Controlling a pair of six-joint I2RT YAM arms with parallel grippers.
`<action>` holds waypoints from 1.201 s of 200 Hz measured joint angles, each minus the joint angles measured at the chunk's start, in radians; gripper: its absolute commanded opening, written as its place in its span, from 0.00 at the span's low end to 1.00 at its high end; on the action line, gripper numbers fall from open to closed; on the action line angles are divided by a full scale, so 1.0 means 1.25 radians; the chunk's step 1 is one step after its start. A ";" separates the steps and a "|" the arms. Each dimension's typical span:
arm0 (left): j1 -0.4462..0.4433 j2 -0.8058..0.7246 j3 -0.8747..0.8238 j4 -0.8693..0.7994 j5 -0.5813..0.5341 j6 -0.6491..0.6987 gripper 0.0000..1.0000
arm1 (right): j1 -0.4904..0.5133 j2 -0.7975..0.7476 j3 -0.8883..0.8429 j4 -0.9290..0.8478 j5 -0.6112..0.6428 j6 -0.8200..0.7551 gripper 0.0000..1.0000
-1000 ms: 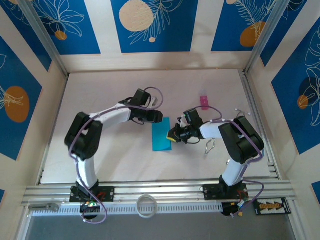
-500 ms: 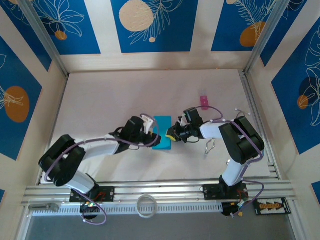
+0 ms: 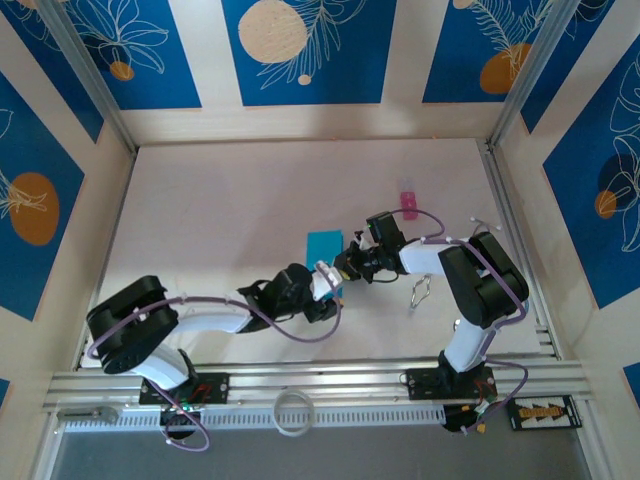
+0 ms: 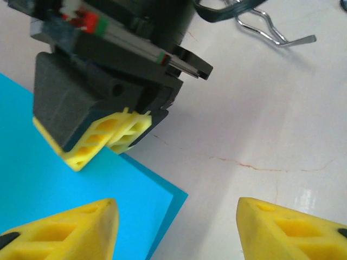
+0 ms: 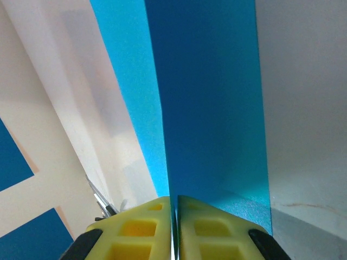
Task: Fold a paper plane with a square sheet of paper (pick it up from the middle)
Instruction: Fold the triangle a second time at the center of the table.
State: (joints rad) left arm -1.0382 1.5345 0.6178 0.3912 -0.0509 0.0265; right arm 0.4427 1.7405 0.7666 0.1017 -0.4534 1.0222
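Observation:
The square sheet of paper [image 3: 323, 248] is cyan-blue and lies folded into a narrow strip at mid-table. Two layers show at its corner [image 4: 162, 203]. My right gripper [image 3: 344, 267] is shut on the strip's right edge, with the paper [image 5: 211, 108] pinched between its yellow fingertips [image 5: 173, 219]. In the left wrist view those fingers [image 4: 103, 138] sit on the sheet's edge. My left gripper [image 3: 332, 290] hovers over the strip's near right corner. It is open [image 4: 176, 230], with the corner between its jaws and nothing gripped.
A small pink object [image 3: 408, 203] stands behind the right arm. A bent metal wire clip [image 3: 420, 292] lies on the table right of the grippers [image 4: 271, 32]. A white ring [image 3: 292, 412] rests on the front rail. Patterned blue walls enclose the table.
My left arm has swung from the far side of the paper down to its near right corner, now covering the strip's near end. The right gripper has stayed on the paper's edge.

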 measured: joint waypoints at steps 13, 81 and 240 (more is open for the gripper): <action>-0.021 0.025 0.016 -0.009 -0.055 0.024 0.61 | 0.000 0.000 0.001 -0.004 0.000 0.000 0.12; -0.053 0.117 0.089 -0.033 -0.233 0.106 0.57 | -0.005 0.005 0.021 -0.028 0.000 -0.012 0.12; -0.048 0.115 0.132 -0.154 -0.216 0.022 0.00 | -0.024 -0.064 0.029 -0.164 0.082 -0.088 0.29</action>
State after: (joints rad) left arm -1.0981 1.6779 0.7834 0.1993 -0.3210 0.0536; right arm 0.4122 1.6600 0.8024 -0.1032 -0.3508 0.9123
